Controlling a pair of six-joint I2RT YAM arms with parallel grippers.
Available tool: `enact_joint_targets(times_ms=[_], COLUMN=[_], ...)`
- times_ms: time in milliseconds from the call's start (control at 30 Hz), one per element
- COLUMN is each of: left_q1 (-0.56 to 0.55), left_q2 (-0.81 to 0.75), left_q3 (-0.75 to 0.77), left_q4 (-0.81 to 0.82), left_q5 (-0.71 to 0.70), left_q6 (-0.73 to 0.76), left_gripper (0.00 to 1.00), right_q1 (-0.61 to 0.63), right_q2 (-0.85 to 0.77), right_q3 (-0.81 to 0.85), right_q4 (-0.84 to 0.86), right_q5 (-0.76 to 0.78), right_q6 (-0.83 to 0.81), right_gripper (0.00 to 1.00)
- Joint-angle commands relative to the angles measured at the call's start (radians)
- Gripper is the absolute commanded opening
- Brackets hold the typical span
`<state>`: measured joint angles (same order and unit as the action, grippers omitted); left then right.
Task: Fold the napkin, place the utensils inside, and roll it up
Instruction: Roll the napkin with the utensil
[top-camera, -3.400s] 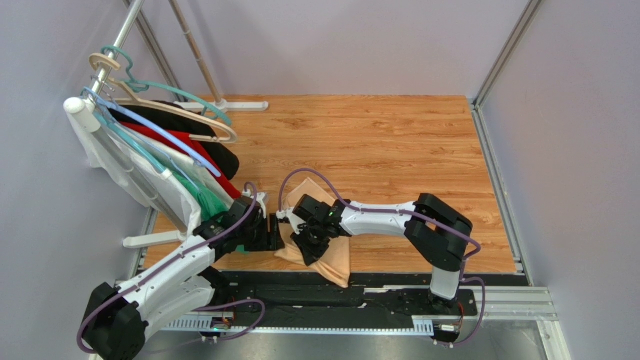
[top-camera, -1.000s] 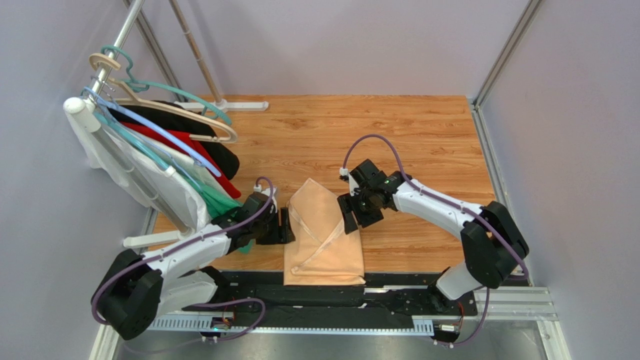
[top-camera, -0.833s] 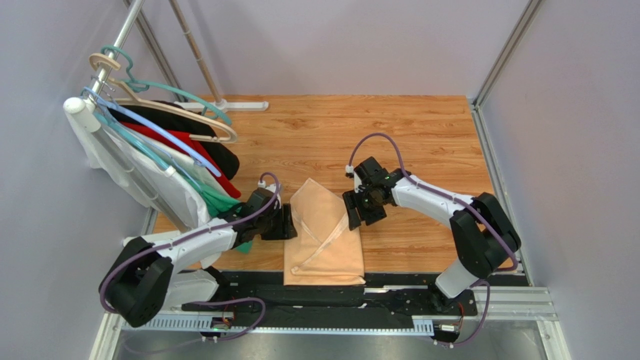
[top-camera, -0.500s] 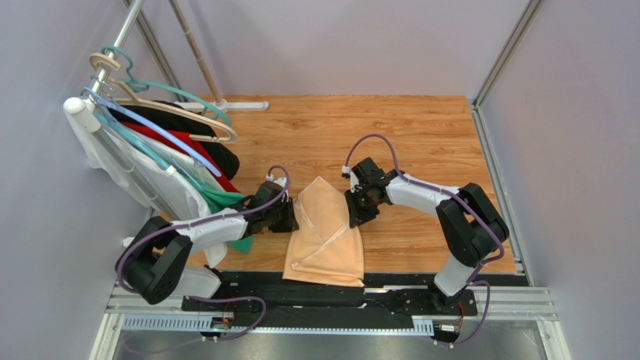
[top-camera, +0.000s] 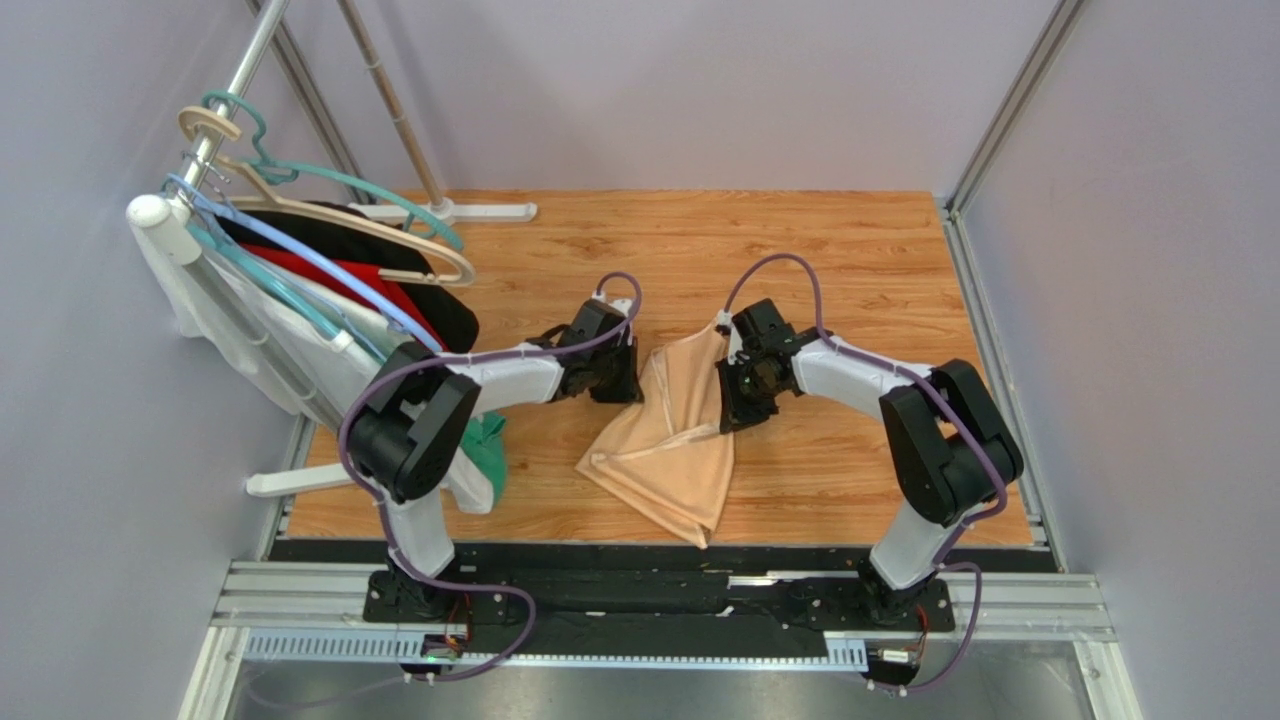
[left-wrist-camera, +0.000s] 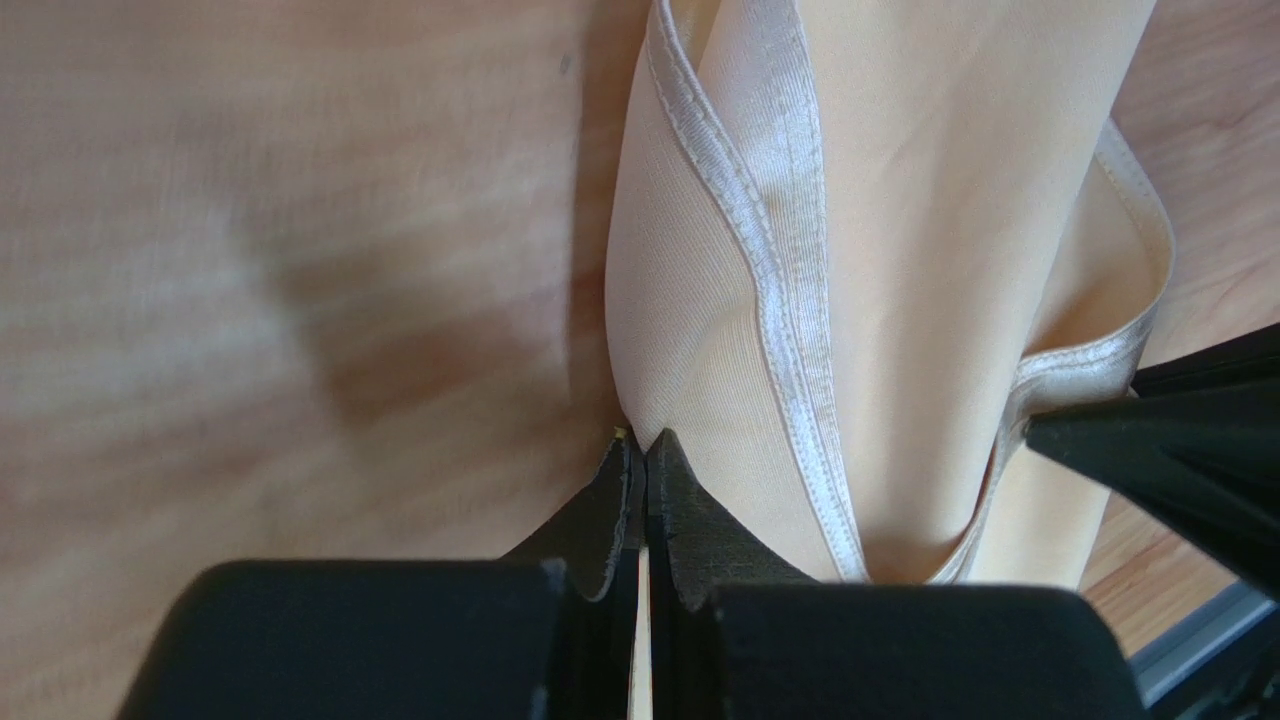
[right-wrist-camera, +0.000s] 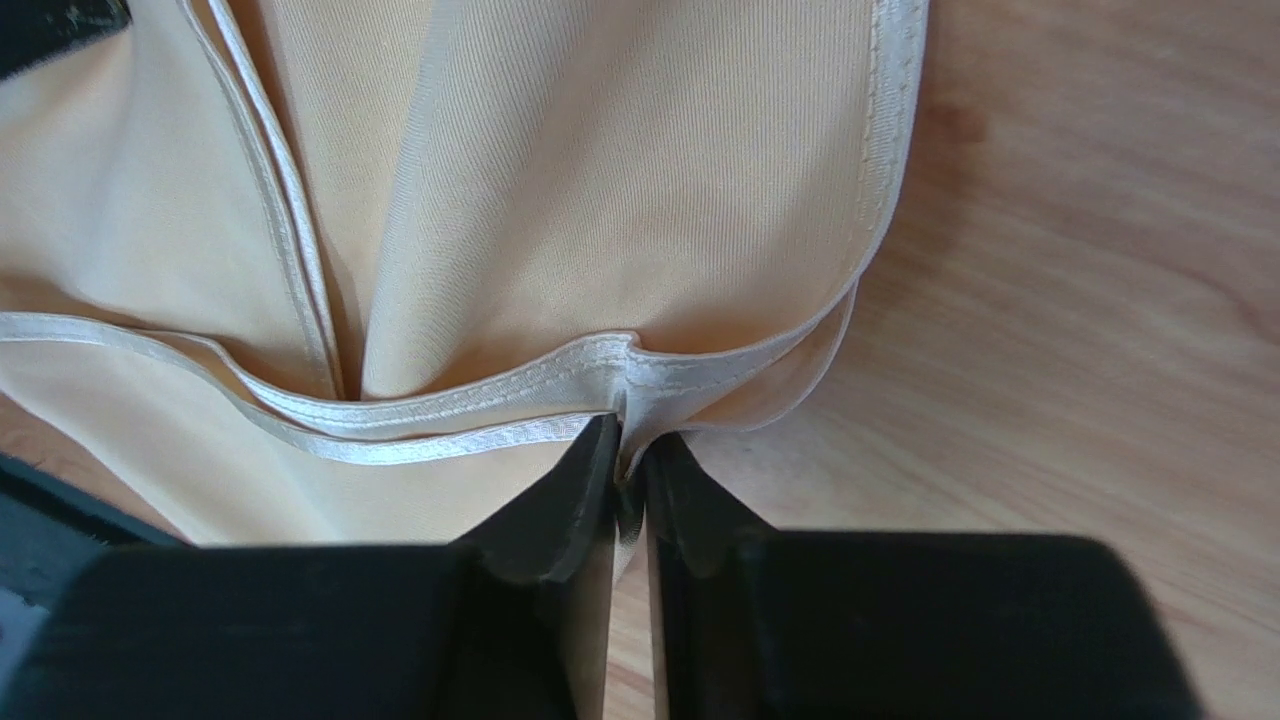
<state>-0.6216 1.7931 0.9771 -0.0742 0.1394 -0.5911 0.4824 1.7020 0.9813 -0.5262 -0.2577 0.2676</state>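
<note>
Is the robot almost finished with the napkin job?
Not nearly. The napkin is only loosely doubled over, its hemmed edges overlapping. Right now the left gripper and right gripper are each pinched shut on an edge of it. No utensils show in any view, so tidying the fold, putting them inside and rolling are all left.

A wood-grain counter (top-camera: 857, 255) fills the middle. At ten o'clock, a metal clothes rack (top-camera: 248, 68) carries teal, tan and blue hangers (top-camera: 223, 120) with white (top-camera: 241, 345), red (top-camera: 361, 281), black (top-camera: 451, 315) and green (top-camera: 484, 440) garments. A metal rail (top-camera: 676, 612) runs along six o'clock.
</note>
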Motion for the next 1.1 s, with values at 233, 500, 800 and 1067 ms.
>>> enact_joint_targets(times_ms=[233, 500, 800, 1067], left_q1=[0.039, 0.059, 0.129, 0.137], left_q2=[0.085, -0.175, -0.365, -0.452], left_q3=[0.143, 0.080, -0.063, -0.121], left_q4=[-0.091, -0.163, -0.202, -0.225], left_q5=[0.065, 0.051, 0.068, 0.071], left_q6=[0.109, 0.070, 0.076, 0.089], left_gripper=[0.56, 0.99, 0.99, 0.99], right_q1=[-0.013, 0.322, 0.481, 0.547], right_q2=[-0.215, -0.515, -0.288, -0.202], right_q3=[-0.003, -0.157, -0.109, -0.116], right_q4=[0.002, 0.009, 0.000, 0.021], right_q5=[0.140, 0.256, 0.298, 0.275], right_q6=[-0.013, -0.119, -0.134, -0.146], right_gripper=[0.64, 0.73, 0.74, 0.74])
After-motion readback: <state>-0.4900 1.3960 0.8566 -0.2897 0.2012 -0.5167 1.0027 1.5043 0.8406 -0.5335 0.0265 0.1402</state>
